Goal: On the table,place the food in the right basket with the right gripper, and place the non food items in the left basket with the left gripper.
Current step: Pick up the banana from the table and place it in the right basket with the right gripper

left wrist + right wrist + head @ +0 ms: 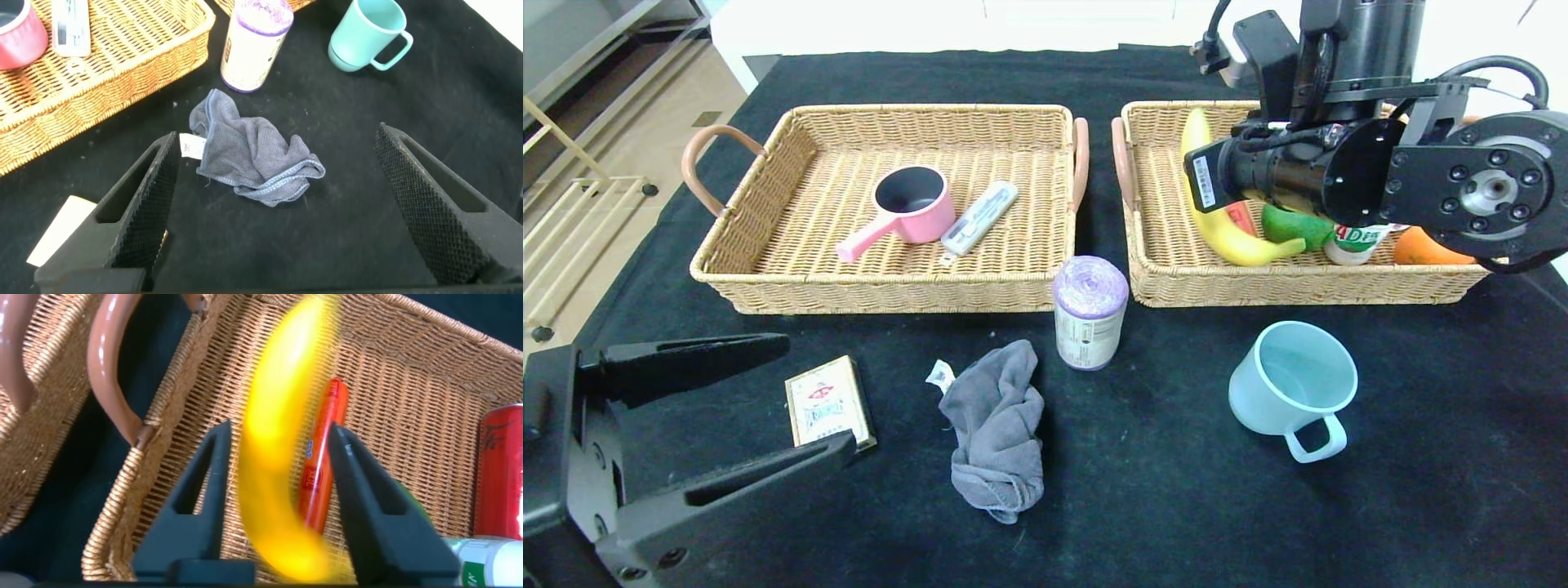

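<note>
Head view | right gripper [278, 469] over right wicker basket [1176, 269], fingers open around blurred yellow banana [282, 449] | left gripper [278, 212] open near front-left corner | next: crumpled grey cloth [253, 155].

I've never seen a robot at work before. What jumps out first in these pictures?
Two wicker baskets sit side by side on a black table. Over the right basket, the right gripper hovers open around a yellow banana. Nearer the robot, the left gripper hangs open above a crumpled grey cloth, with a teal cup lying off to the right.
</note>
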